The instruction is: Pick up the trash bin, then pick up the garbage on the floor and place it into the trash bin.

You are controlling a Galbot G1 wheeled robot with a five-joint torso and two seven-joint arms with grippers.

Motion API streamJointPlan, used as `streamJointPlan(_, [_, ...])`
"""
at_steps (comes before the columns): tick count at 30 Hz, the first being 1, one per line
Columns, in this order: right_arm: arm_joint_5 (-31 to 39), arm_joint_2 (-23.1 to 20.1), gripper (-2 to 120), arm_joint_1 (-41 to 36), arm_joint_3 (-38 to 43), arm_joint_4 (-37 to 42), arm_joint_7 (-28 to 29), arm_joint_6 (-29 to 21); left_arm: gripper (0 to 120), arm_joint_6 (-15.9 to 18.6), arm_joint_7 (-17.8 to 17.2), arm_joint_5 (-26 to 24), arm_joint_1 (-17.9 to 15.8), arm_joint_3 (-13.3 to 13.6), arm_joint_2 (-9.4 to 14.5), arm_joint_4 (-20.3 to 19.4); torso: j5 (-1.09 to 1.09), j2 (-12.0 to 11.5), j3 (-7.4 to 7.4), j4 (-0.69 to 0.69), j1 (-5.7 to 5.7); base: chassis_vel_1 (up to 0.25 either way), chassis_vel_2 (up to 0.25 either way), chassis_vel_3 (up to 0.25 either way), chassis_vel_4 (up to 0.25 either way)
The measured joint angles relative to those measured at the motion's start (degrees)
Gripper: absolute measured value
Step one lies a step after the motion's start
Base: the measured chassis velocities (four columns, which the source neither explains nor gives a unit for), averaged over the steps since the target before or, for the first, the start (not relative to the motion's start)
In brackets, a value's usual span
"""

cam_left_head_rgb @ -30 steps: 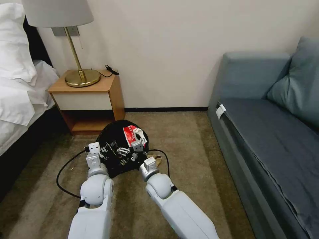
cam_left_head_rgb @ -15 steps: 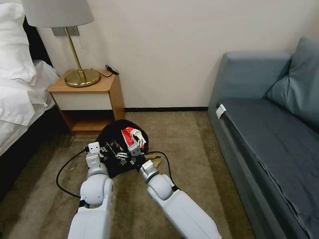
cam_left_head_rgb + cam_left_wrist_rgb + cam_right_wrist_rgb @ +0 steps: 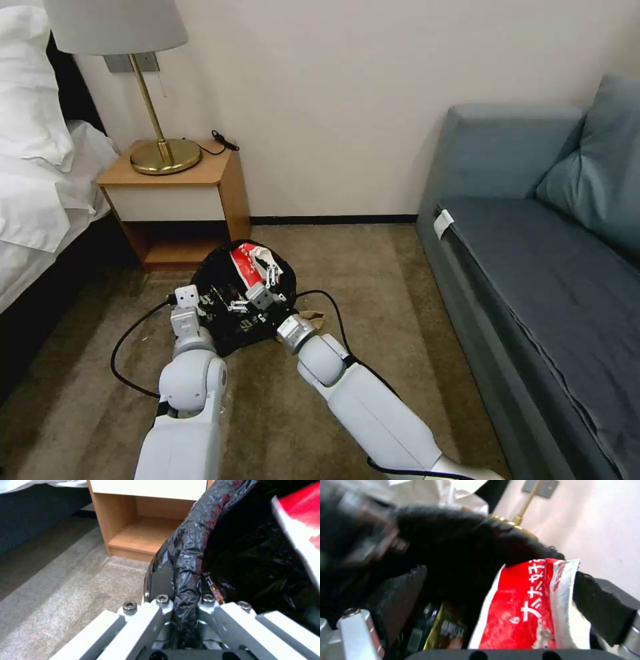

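My left hand point(image 3: 181, 605) was clamped on the rim of the small round trash bin lined with crinkly, glossy black plastic point(image 3: 220, 280), the bunched liner pinched between its two fingers. The bin hung from that hand, beside the wooden nightstand point(image 3: 175, 200).

My right hand point(image 3: 263, 283) was over the bin's mouth, open around the red-and-white printed snack packet point(image 3: 533, 605); most of the packet stood up ahead of the hand, against the far liner wall. Below that hand, a brown-yellow glossy wrapper point(image 3: 448, 630) lay in the bin. A crumpled tan paper point(image 3: 311, 319) lay on the carpet just beside my right wrist, outside the bin.

Hazards, as I judged them:
- The packet was light and stiff. While it leaned on the liner, it could tip over the rim and fall to the floor.
- The left grip was largely on slick plastic. Any downward push from the right hand could slide the liner and let the bin sag or drop.
- The black cable point(image 3: 127, 347) on each arm looped out from the gripper back to the arm and could snag.
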Motion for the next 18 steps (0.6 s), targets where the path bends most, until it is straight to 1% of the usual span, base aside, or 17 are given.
streamJointPlan(1, [-1.23,-0.52,100,0.47,-0.41,-0.74,-0.23,0.42,1,0.06,0.00,0.00,-0.07,0.00,0.00,0.01,0.00,0.00,0.00,0.00,0.00,0.000,0.000,0.000,0.000])
streamJointPlan(8, [-4.22,-2.91,100,4.02,-2.14,-1.91,-1.72,0.47,1,0.46,-0.03,-0.06,-0.22,-0.27,0.31,0.16,0.00,0.00,0.00,0.00,0.00,0.000,0.000,0.000,0.000])
streamJointPlan(15, [-4.85,-4.71,100,7.69,-5.39,-3.21,-2.30,-0.36,1,0.67,-0.09,-0.08,-0.37,-0.47,0.40,0.61,0.00,0.00,0.00,0.00,0.00,0.000,0.000,0.000,0.000])
streamJointPlan(17, [-3.66,-6.16,100,9.35,-8.49,-3.20,-3.76,-1.25,1,0.71,-0.13,-0.03,-0.60,-0.60,0.49,1.08,0.01,0.00,0.00,0.00,0.00,0.000,0.000,0.000,0.000])
streamJointPlan(18, [-3.66,-6.16,100,9.35,-8.49,-3.20,-3.76,-1.25,1,0.71,-0.13,-0.03,-0.60,-0.60,0.49,1.08,0.01,0.00,0.00,0.00,0.00,0.000,0.000,0.000,0.000])
